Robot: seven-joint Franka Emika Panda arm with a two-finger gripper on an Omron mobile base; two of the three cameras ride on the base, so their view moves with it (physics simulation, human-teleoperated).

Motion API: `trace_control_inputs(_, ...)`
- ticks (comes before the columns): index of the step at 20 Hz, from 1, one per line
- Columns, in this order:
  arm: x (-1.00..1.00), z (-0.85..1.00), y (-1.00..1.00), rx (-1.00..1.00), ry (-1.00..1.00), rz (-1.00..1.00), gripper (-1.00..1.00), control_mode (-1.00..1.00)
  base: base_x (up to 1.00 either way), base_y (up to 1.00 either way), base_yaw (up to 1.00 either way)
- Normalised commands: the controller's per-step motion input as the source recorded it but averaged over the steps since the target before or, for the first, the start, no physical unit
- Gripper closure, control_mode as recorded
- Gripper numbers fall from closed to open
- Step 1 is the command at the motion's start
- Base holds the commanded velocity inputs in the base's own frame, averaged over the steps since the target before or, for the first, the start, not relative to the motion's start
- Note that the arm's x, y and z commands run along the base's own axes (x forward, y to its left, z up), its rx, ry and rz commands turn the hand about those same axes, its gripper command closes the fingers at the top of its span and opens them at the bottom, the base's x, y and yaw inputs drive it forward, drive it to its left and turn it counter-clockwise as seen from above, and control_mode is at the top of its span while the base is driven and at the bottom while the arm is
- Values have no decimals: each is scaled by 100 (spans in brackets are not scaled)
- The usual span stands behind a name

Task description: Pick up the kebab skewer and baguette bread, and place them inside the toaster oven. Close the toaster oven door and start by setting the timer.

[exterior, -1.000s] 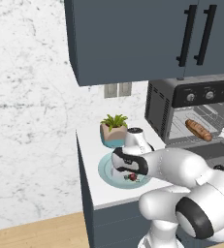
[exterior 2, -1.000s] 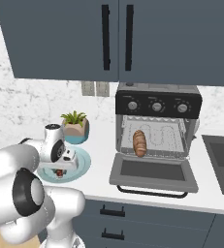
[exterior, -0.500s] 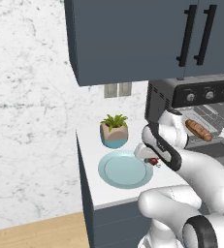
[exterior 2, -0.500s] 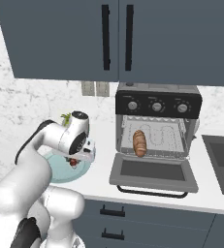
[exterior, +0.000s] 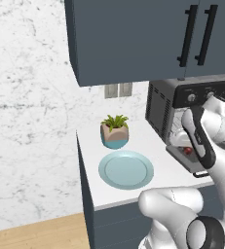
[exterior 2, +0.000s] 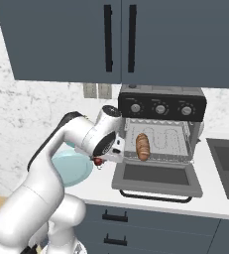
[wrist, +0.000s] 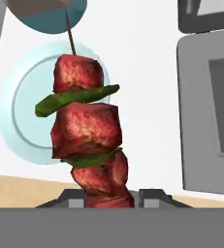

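Note:
My gripper (wrist: 109, 197) is shut on the kebab skewer (wrist: 87, 140), whose red meat chunks and green pepper strips hang in front of the hand camera. In the right base view the gripper (exterior 2: 104, 158) holds the skewer (exterior 2: 98, 161) just left of the toaster oven (exterior 2: 161, 106), above the counter between the plate and the oven. The toaster oven door (exterior 2: 158, 179) lies dropped open. The baguette bread (exterior 2: 143, 146) rests on the wire rack inside. In the left base view the skewer (exterior: 187, 151) shows as a red spot beside the oven (exterior: 170, 109).
A bare light-blue plate (exterior: 126, 169) sits on the white counter, with a small potted plant (exterior: 115, 131) behind it. Dark cabinets (exterior 2: 121, 39) hang above the oven. A sink (exterior 2: 227, 166) lies to the oven's right. The counter's front edge is close to the door.
The arm lifted the skewer off the plate and swung it right, from above the plate to the left side of the open oven. The plate is now bare.

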Motion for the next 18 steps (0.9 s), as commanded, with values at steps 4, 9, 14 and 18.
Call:
trace_control_inputs(4,5,34,-100,-5,-6,-6,100,-100,0,0,0)
trace_control_inputs(9,12,5,-100,-14,-13,-4,100,-100,0,0,0)
trace_control_inputs(14,28,2,-95,-11,-5,-3,100,-100,0,0,0)
trace_control_inputs(18,39,0,-66,-5,0,-8,100,-100,0,0,0)
